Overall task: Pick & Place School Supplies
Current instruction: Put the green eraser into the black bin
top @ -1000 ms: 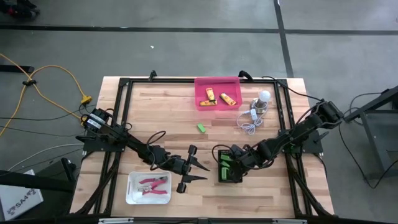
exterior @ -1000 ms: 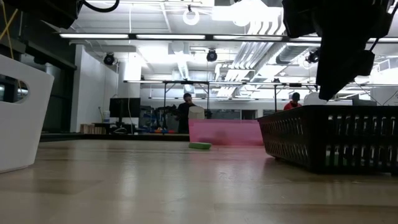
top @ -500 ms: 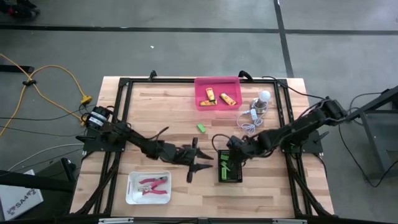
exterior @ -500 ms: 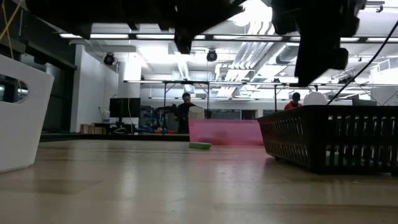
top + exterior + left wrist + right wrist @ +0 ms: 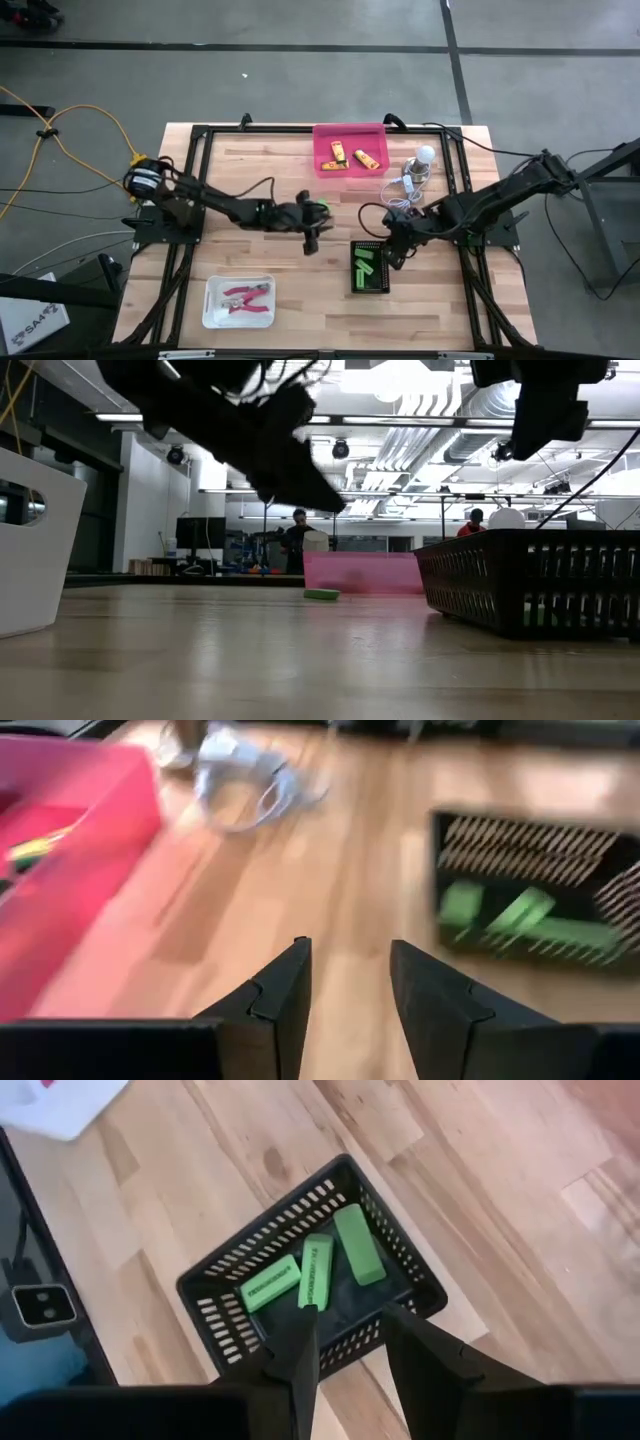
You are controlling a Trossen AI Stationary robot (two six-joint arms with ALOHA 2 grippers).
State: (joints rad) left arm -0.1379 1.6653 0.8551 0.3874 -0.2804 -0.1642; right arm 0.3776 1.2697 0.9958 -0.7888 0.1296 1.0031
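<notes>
Green blocks (image 5: 315,1270): three lie flat in the black basket (image 5: 395,1305), side by side, some touching. A fourth green block (image 5: 321,594) lies loose on the wooden table (image 5: 250,180), out in front of the pink bin (image 5: 350,165).

My left gripper (image 5: 348,945) is up off the table near the middle, close to the loose block in the high view. Its fingers (image 5: 285,985) stand apart with a clear gap and nothing between them. Past them I see bare wood, the basket off to one side and the pink bin to the other, with the white cable (image 5: 250,790) farther out.

My right gripper (image 5: 348,1312) hangs above the basket, over its edge, not touching it. Its fingers are also apart and empty. In the high view it sits just beside the basket's far right corner.

Three yellow-orange pieces (image 5: 352,156) are in the pink bin at the far edge of the table. Pink-handled pliers (image 5: 245,297) lie in the white tray (image 5: 212,312) at the near left, well apart from both grippers. White bulb (image 5: 426,152) sits just right of the pink bin with its cable coiled in front of it.

Two people (image 5: 298,540) show far back in the room, in the low view.
</notes>
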